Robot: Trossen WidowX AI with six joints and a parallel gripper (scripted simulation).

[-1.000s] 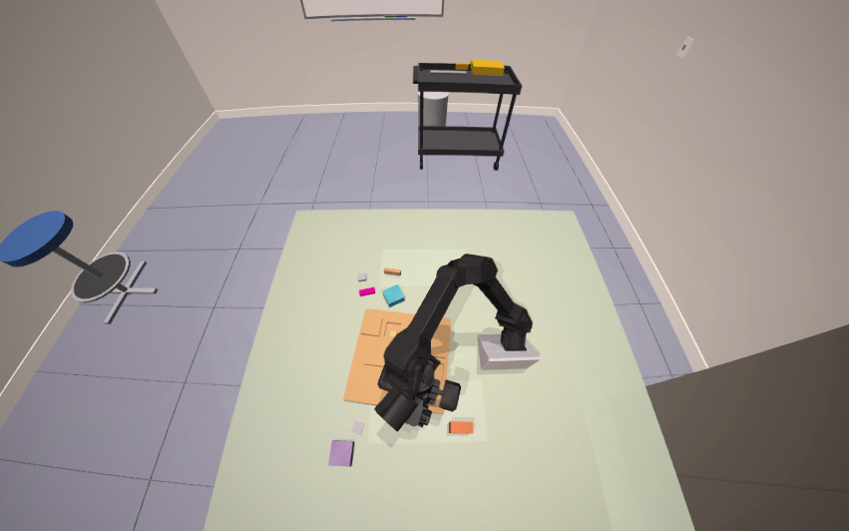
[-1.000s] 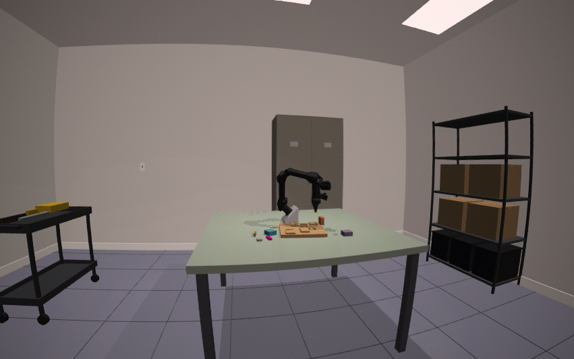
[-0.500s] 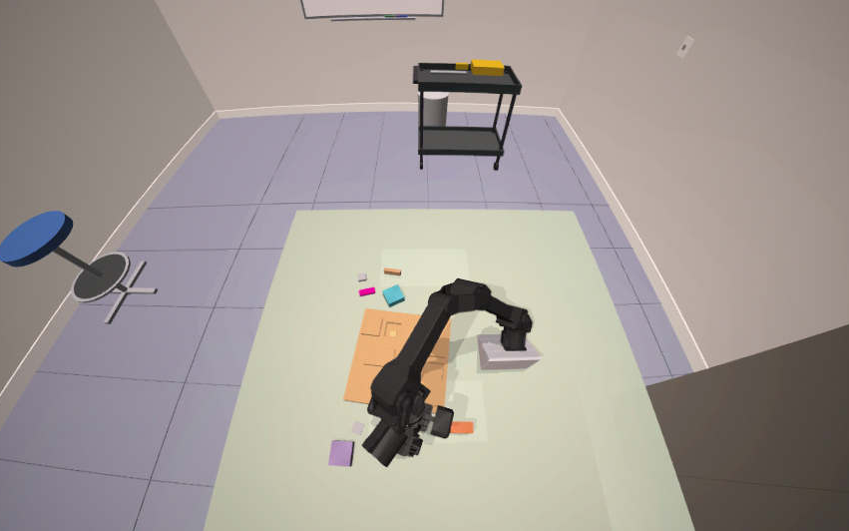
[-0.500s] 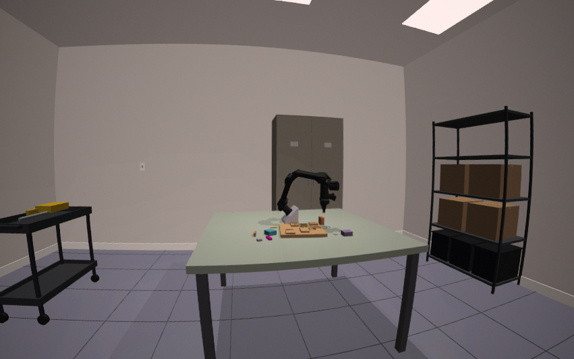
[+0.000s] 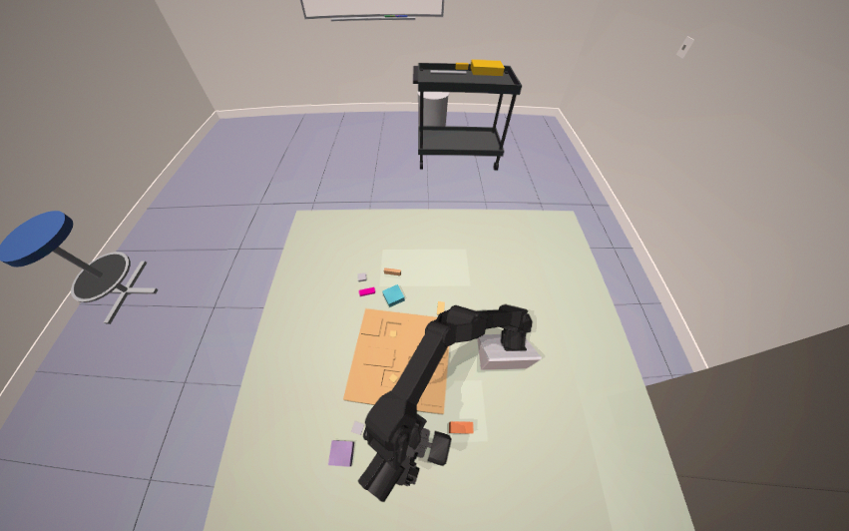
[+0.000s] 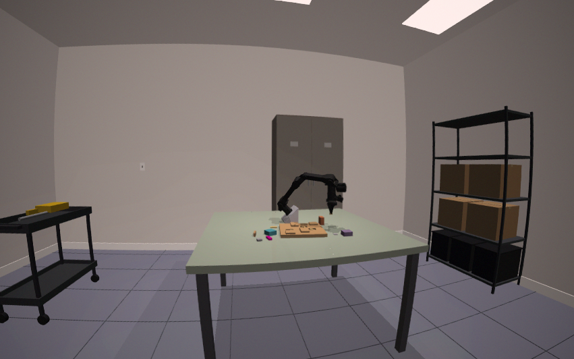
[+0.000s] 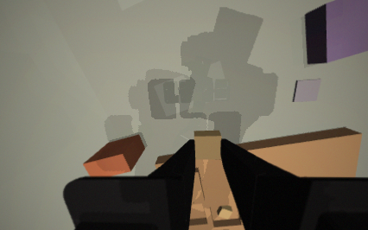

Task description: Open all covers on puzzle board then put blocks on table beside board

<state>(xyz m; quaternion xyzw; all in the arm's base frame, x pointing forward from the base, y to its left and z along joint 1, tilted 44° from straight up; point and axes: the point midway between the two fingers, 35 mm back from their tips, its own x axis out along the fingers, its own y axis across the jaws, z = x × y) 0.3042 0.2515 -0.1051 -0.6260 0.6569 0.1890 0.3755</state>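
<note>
Pale green table (image 5: pixel 533 264) (image 6: pixel 235 258) (image 7: pixel 32 86), orange puzzle board (image 5: pixel 355 388) (image 6: pixel 302 234) (image 7: pixel 308 157), purple block (image 5: pixel 340 453) (image 6: pixel 347 232) (image 7: pixel 358 30), teal block (image 5: pixel 393 295) (image 6: pixel 270 232).

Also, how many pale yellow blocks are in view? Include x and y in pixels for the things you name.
4: one block (image 7: pixel 207 147) in the gripper (image 6: pixel 330 212) (image 7: pixel 206 144), two blocks (image 5: pixel 392 333) (image 5: pixel 392 377) (image 7: pixel 225 212) in the puzzle board (image 5: pixel 361 388) (image 6: pixel 302 233) (image 7: pixel 326 156), one block (image 5: pixel 440 306) (image 6: pixel 273 227) on the table (image 5: pixel 533 257) (image 6: pixel 235 256) (image 7: pixel 32 86) beside it. The arm may hide more.
</note>
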